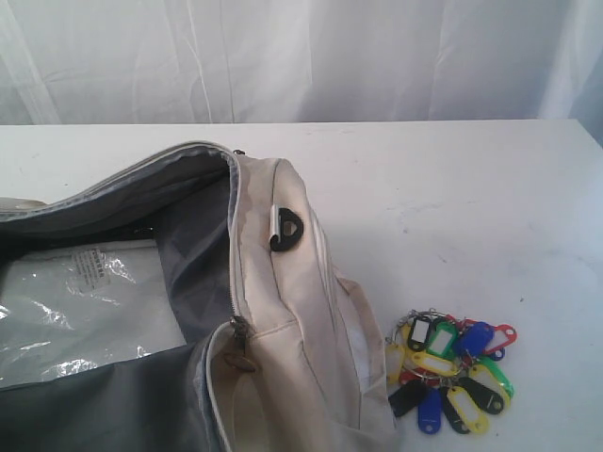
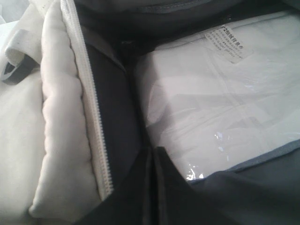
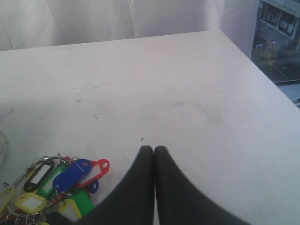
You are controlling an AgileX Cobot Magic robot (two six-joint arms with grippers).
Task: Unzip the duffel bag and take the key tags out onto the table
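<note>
Duffel bag (image 1: 273,282) cropped by exterior view's left and bottom edges. Plastic packet (image 1: 75,301) inside the bag partly hidden under grey lining; its label (image 2: 229,43) print too small to read. Key tags (image 3: 61,180) beside the bag cropped in right wrist view, several overlapped. Left end effector out of the exterior view.

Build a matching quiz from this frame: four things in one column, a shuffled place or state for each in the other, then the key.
Things:
1. bag
2. key tags
3. D-ring
4. plastic packet

Places or states:
A. black, on the bag's outer side
B. lying on the table, outside the bag
C. unzipped, grey lining showing
D. inside the bag

Pairs: 1-C, 2-B, 3-A, 4-D
</note>
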